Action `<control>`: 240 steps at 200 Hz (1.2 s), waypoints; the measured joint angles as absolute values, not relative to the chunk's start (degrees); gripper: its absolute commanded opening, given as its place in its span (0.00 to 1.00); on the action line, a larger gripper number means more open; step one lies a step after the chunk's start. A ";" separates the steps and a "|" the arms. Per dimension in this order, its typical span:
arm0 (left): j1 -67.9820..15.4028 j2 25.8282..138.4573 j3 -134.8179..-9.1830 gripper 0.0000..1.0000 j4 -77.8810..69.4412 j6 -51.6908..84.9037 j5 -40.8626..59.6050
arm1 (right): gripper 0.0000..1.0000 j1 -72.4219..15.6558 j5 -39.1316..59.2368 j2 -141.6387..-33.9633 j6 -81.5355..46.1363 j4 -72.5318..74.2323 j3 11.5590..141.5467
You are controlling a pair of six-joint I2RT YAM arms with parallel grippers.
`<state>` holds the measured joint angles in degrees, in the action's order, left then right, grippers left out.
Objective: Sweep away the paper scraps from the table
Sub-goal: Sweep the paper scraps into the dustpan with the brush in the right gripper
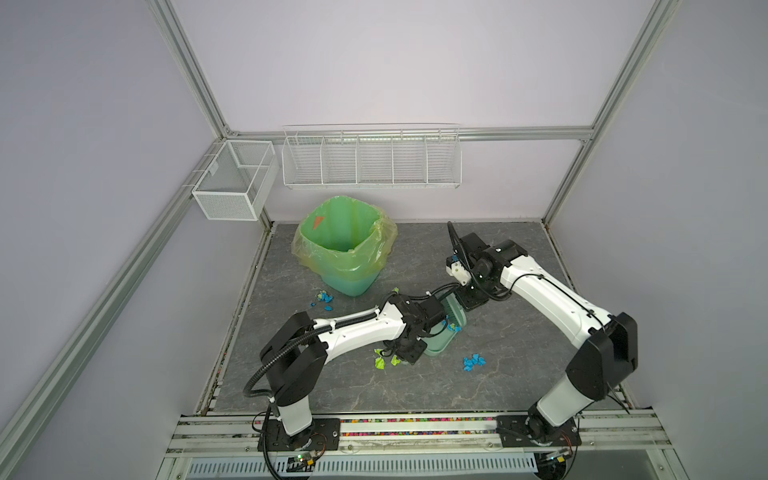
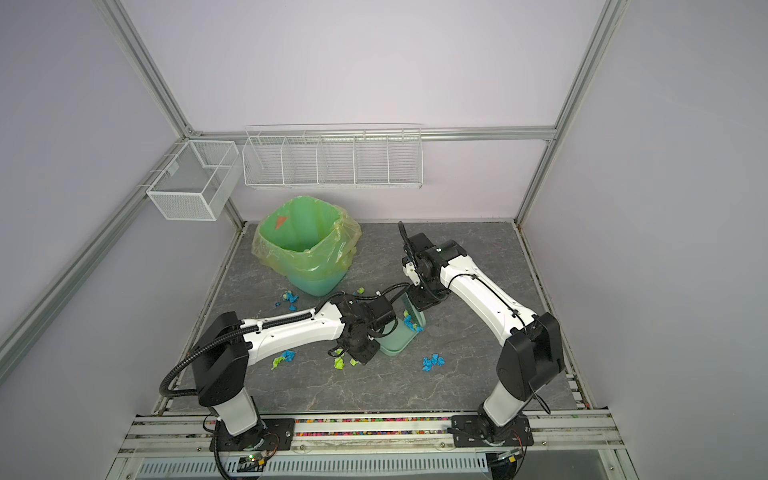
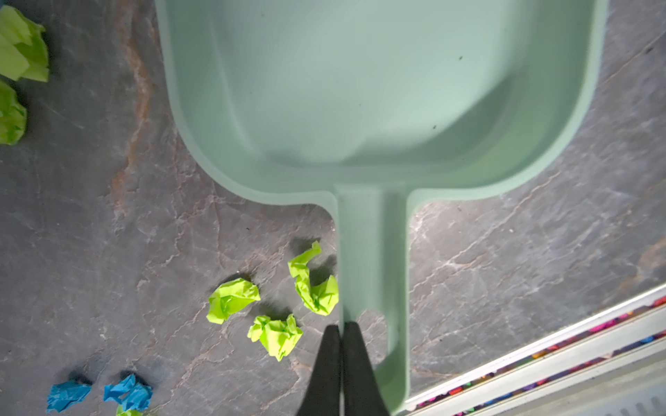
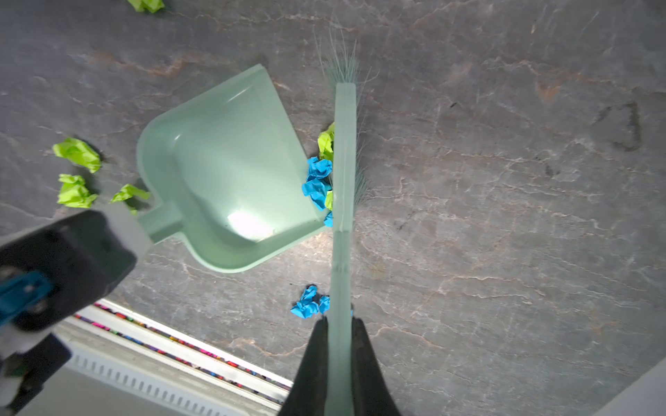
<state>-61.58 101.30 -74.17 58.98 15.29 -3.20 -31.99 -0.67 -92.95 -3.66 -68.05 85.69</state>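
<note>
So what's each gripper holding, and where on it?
Left gripper pinches the dustpan by one side wall of its handle. Right gripper clamps the brush by its handle.

Crumpled paper scraps (image 4: 317, 180); smooth matt plastic dustpan (image 4: 223, 162), brush (image 4: 344, 162); veined stone-look table (image 4: 504, 216)

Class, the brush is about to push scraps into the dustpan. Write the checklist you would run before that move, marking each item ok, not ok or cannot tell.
1. The left gripper is shut on the dustpan handle: ok.
2. The right gripper is shut on the brush handle: ok.
3. Blue and lime scraps sit between brush and dustpan mouth: ok.
4. The dustpan lip lies flat on the table: cannot tell.
5. No paper left outside: not ok; a blue cluster and lime wads lie loose.
6. The bin stands open: ok.
</note>
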 measured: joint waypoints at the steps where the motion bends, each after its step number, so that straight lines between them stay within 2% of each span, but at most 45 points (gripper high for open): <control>1: -61.58 101.30 -74.17 0.00 58.96 15.29 -3.20 | 0.07 -31.99 -0.40 -92.75 -3.70 -67.96 85.52; 50: -62.00 101.45 -74.81 0.00 56.42 14.92 -3.20 | 0.07 -32.16 7.90 -85.56 -6.00 -66.17 81.73; 88: -61.84 102.74 -74.67 0.00 56.84 14.90 -3.62 | 0.07 -32.88 9.04 -79.99 -7.60 -65.45 81.73; 197: -61.84 102.39 -72.49 0.00 54.96 16.40 -6.37 | 0.07 -26.09 -0.91 -77.97 -13.39 -65.43 81.73; 240: -61.84 95.22 -68.82 0.00 51.33 18.44 -10.02 | 0.07 -23.77 -4.12 -73.28 -15.35 -64.86 81.73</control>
